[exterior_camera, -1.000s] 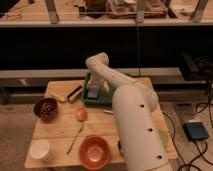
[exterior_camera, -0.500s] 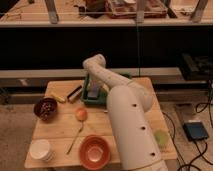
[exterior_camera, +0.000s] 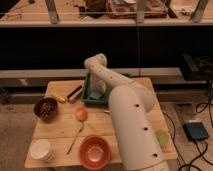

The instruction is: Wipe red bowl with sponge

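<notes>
The red bowl (exterior_camera: pixel 94 151) stands at the front edge of the wooden table (exterior_camera: pixel 60 127), wide and orange-red with a paler inside. My white arm reaches from the front right, over the table, to the green tray (exterior_camera: pixel 88 100) at the back. My gripper (exterior_camera: pixel 96 88) points down into that tray. A small grey-blue block, the sponge (exterior_camera: pixel 95 94), lies in the tray right under the gripper. I cannot tell whether the gripper touches it. The gripper is far behind the red bowl.
A dark maroon bowl of brown bits (exterior_camera: pixel 46 108) stands at the left and a white bowl (exterior_camera: pixel 41 149) at the front left. An orange fruit (exterior_camera: pixel 81 114), a spoon (exterior_camera: pixel 75 140), a dark bar (exterior_camera: pixel 75 93) and a yellow piece (exterior_camera: pixel 60 98) lie between them. A pale green thing (exterior_camera: pixel 161 136) lies at the right edge.
The thick part of my arm swung a little to the left and then back. The gripper stays at the green tray. The things on the table have not moved.
</notes>
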You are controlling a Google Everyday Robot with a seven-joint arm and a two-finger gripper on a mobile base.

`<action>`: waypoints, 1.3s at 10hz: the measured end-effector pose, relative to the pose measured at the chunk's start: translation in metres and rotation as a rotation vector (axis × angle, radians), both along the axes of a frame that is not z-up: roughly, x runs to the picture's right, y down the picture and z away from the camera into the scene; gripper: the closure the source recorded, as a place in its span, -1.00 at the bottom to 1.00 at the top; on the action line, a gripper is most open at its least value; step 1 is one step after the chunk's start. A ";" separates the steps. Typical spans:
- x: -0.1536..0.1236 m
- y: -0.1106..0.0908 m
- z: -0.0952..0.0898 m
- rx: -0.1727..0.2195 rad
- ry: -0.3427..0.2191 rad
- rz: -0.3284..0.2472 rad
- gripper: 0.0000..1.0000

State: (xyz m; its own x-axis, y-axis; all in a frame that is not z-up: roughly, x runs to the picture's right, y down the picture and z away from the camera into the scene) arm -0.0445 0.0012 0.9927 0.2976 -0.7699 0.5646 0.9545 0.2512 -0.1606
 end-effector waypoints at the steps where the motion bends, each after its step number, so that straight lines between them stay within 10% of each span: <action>1: 0.001 -0.001 -0.001 0.001 -0.001 0.010 0.64; 5: -0.002 -0.035 -0.044 -0.011 -0.033 0.086 0.65; 8: -0.008 -0.062 -0.117 -0.057 -0.072 0.090 0.65; 13: -0.007 -0.023 -0.206 -0.110 -0.071 0.119 0.65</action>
State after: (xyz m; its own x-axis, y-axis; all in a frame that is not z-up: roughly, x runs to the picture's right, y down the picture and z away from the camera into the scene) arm -0.0518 -0.0215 0.7864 0.3388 -0.6641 0.6664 0.9292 0.3473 -0.1264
